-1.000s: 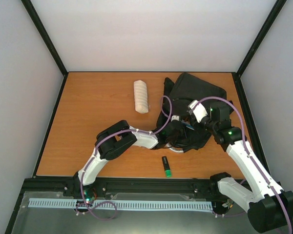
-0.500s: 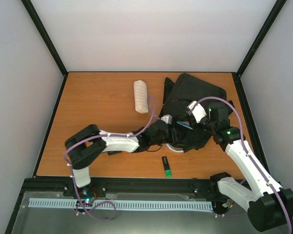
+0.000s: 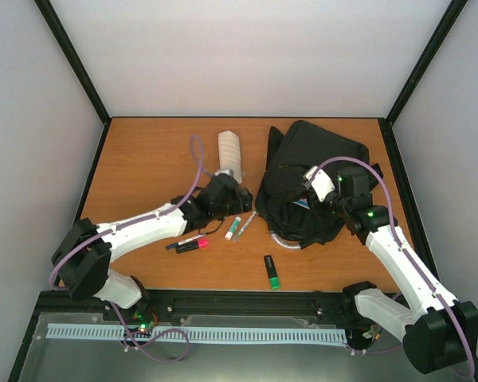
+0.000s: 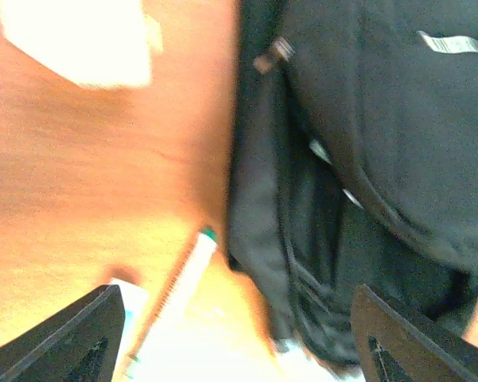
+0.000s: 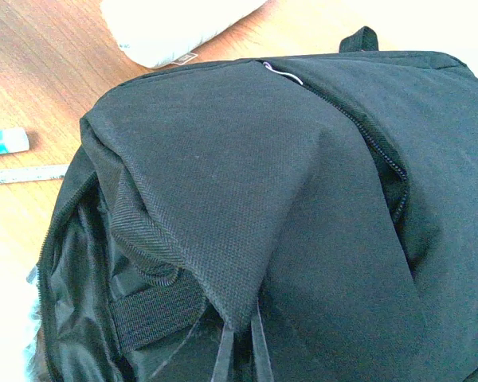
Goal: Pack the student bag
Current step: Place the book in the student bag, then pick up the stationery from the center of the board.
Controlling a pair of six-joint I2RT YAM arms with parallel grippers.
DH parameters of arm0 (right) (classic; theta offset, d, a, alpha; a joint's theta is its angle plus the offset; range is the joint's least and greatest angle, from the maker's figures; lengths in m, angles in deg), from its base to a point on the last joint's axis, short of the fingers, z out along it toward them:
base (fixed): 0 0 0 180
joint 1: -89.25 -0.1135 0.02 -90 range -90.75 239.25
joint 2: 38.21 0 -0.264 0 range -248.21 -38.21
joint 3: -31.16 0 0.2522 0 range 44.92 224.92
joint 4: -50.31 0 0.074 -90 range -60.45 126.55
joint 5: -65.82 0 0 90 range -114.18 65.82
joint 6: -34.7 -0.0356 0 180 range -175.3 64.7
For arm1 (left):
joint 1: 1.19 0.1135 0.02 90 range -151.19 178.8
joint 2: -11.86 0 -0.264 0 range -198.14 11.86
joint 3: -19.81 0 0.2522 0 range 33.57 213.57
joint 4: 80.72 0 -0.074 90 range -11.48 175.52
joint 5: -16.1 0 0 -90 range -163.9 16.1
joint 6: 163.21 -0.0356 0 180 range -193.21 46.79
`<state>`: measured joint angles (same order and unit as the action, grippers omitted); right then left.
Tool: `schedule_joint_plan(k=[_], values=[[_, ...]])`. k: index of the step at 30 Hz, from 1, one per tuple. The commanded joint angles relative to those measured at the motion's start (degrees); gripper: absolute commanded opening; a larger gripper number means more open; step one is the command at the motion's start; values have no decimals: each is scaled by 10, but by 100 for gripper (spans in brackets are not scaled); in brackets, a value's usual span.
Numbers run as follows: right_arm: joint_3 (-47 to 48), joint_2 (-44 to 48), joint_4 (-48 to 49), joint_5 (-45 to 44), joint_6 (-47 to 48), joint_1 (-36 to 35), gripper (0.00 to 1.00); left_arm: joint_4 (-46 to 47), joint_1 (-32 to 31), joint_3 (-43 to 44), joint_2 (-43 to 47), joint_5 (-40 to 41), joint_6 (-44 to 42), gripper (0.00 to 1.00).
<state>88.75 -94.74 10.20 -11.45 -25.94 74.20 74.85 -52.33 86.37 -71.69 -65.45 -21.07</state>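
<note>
Black cloth fills most of the right wrist view: it is the student bag [image 5: 287,199]. The student bag [image 3: 315,163] lies on the right side of the brown wooden worktop [image 3: 143,159], toward the back, and it looks slumped and crumpled.

The right tool [image 3: 312,193] is down on the near part of the bag. In its own camera the cloth rises in a fold that comes to a point at the bottom edge. This tool is clenched.

The left tool [image 3: 225,193] hangs over the worktop, just left of the bag and close to the near end of a cream pouch [image 3: 231,153]. Its two fingers [image 4: 72,342] stand far apart with nothing held between them, so it is released. This camera is blurry, but it shows the bag [image 4: 382,159] on the right and the pouch [image 4: 72,40] at the top left.

A white stick with a green end [image 3: 234,228] and a thin pen [image 3: 246,222] lie side by side just next to the left tool. A pink marker [image 3: 193,245] lies a little nearer to the arm bases. A green marker [image 3: 272,272] lies alone near the front edge, apart from the bag.
</note>
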Motion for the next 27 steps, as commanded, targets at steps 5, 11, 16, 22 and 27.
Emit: schedule_joint_plan(k=[5,11,16,22,27], values=[[-2,-1,20,-4,1,1,7,-129,147,100,-49,12,-58,82],[-3,-2,19,-5,2,2,7,-148,203,202,-148,-60,-109,84],[-3,0,19,-4,1,2,7,-164,229,281,-233,-108,-131,88],[-3,0,18,-4,1,2,7,-192,245,353,-311,-111,-137,95],[-4,0,19,-5,1,2,7,-210,246,393,-358,-106,-131,94]])
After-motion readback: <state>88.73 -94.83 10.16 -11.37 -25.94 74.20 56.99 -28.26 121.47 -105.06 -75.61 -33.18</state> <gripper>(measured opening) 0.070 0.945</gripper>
